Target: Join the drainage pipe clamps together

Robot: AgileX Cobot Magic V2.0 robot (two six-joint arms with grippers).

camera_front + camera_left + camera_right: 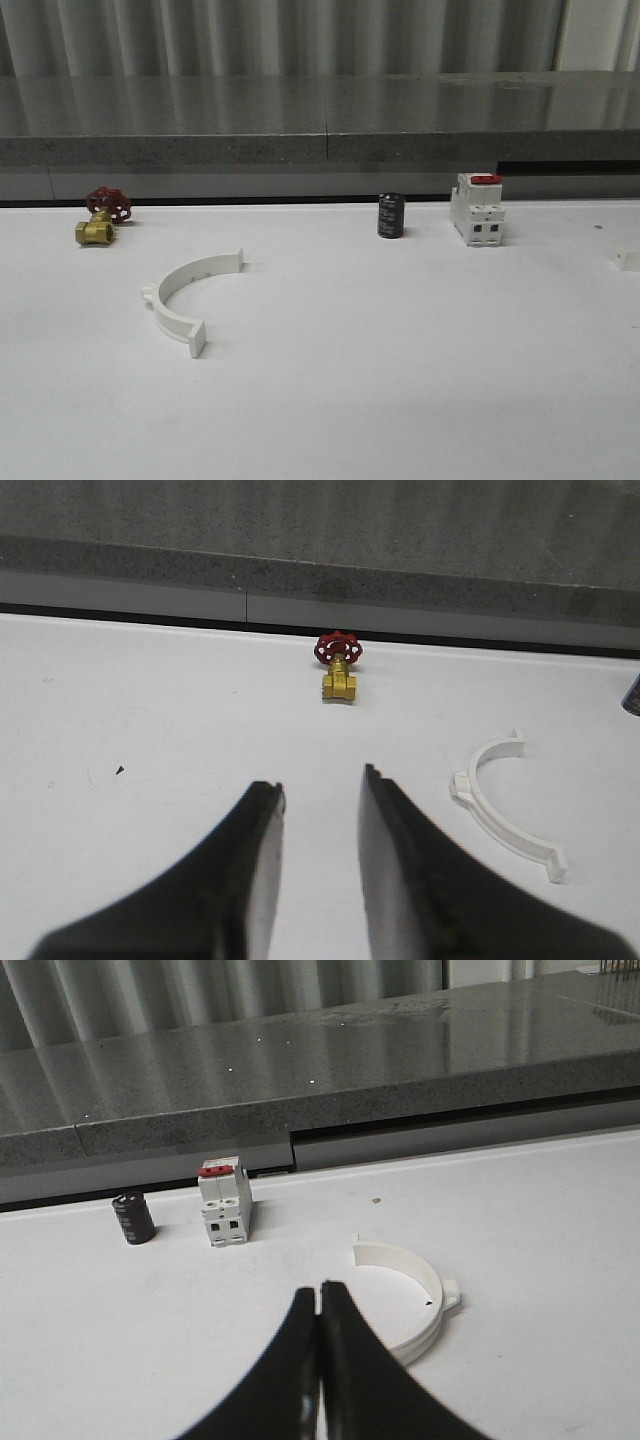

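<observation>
One white half-ring drainage pipe clamp (180, 296) lies flat on the white table at the left, its open side facing right; the same clamp (500, 805) appears in the left wrist view, beside and beyond my black fingers. My left gripper (322, 778) hangs open over bare table with nothing between its fingers. A second white clamp (418, 1300) lies in the right wrist view, just beside and beyond my right gripper (318, 1288), which is shut and empty. A small white piece (628, 261) at the front view's right edge may be that clamp.
A brass valve with a red handwheel (101, 215) stands at the back left. A black cylinder (391, 215) and a white breaker with a red top (477, 208) stand at the back middle-right. A grey stone ledge (320, 140) borders the table's far edge.
</observation>
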